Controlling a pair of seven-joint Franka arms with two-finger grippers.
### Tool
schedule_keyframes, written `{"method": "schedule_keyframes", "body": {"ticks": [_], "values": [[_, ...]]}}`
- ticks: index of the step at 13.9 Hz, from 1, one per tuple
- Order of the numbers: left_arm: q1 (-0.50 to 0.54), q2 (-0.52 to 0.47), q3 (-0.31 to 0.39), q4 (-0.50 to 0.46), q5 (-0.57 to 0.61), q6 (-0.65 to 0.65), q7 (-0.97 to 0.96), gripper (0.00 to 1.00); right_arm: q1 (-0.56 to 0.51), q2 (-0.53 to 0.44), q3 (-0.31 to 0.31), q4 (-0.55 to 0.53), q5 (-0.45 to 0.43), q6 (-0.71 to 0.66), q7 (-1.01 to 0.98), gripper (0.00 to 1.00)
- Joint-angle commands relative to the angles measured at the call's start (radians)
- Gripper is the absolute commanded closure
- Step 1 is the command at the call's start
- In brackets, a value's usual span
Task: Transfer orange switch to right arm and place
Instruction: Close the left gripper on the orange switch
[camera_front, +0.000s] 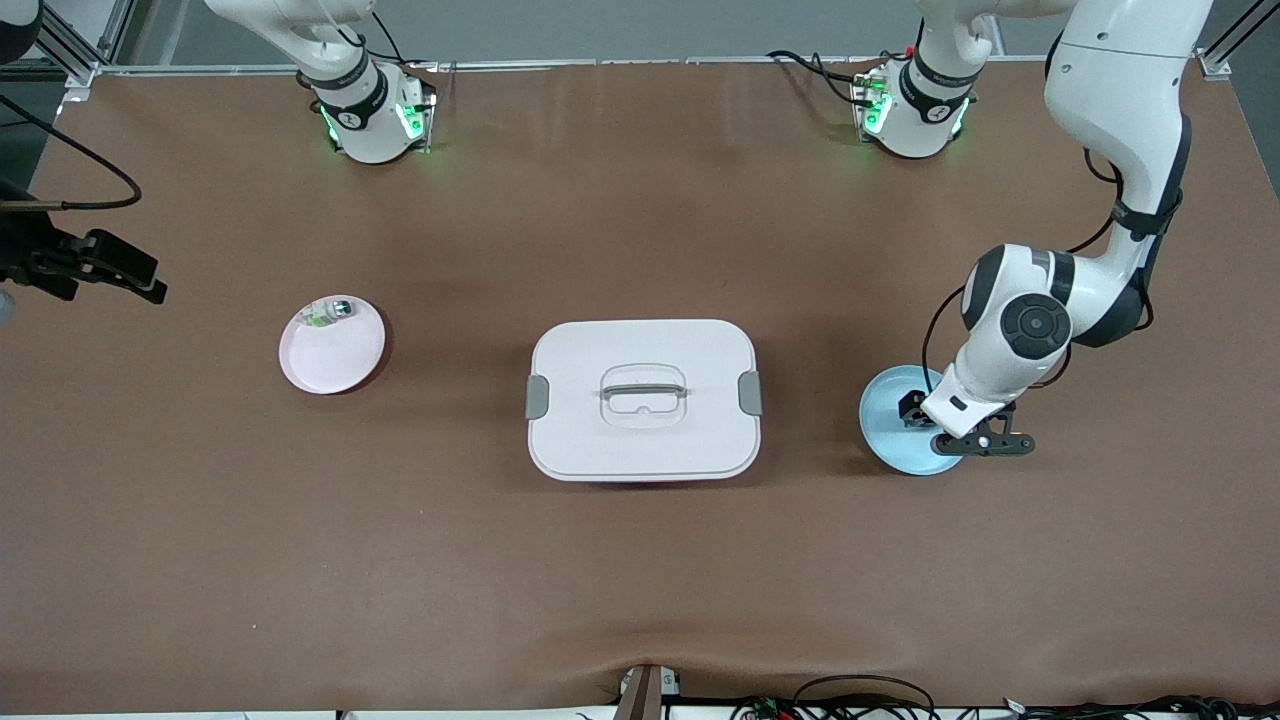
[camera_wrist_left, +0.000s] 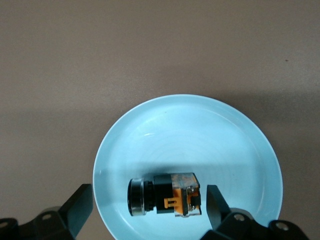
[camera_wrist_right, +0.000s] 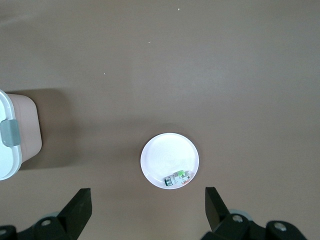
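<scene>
Left gripper (camera_front: 985, 440) hangs low over the pale blue plate (camera_front: 890, 440) at the left arm's end of the tabletop (camera_front: 640, 580), jaws spread wide and holding nothing. In the left wrist view the two black fingers (camera_wrist_left: 75, 210) stand on either side of the orange switch (camera_wrist_left: 165, 196), apart from it, with no contact visible. The orange switch lies on its side in the blue plate (camera_wrist_left: 200, 130), near the plate's middle: black cylindrical end on one side, black blocky body with the bright orange part on the other. In the front view the switch (camera_front: 912, 408) is hidden by the left gripper.

A white lidded box (camera_front: 643, 399) with grey side clips and a recessed handle sits mid-tabletop, about as near to the front camera as the blue plate.

A pale pink plate (camera_front: 332, 345) lies toward the right arm's end, slightly farther from the front camera than the box. It carries a small clear-and-green component (camera_front: 325, 314) near its rim.

Right gripper (camera_wrist_right: 145, 210) waits high above the tabletop, over the area near the pink plate (camera_wrist_right: 167, 155), fingers (camera_wrist_right: 77, 207) parted and empty. The right wrist view also catches one corner of the white box (camera_wrist_right: 10, 135).
</scene>
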Motion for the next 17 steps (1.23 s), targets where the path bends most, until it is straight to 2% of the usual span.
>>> {"method": "schedule_keyframes", "body": {"ticks": [1,17], "values": [[0.0,0.016,-0.008,0.02,0.008,0.001,-0.022,0.0,-0.006,-0.027,0.001,-0.027,0.004,0.008,0.007,0.0],[0.003,0.08,-0.025,0.008,0.003,-0.002,-0.102,0.0,-0.007,-0.025,0.001,-0.027,0.004,0.014,0.007,0.0]]}}
